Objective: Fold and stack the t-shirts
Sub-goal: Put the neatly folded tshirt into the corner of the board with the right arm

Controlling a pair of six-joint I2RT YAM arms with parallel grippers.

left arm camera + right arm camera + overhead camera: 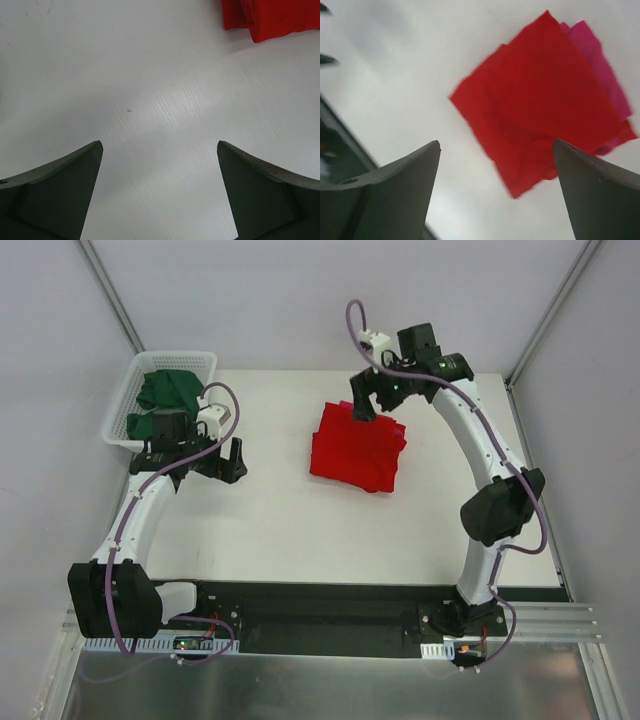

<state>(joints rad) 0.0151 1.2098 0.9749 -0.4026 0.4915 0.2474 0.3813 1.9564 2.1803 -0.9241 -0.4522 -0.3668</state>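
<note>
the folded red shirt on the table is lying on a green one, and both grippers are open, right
No: the shirt under the red shirt is a pink shirt, not green; its edge pokes out in the right wrist view. The rest holds: the left gripper and right gripper are both open.

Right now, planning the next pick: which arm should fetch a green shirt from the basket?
Left. The left gripper, open, sits beside the basket of green t-shirts; the right gripper hovers by the red t-shirt.
</note>
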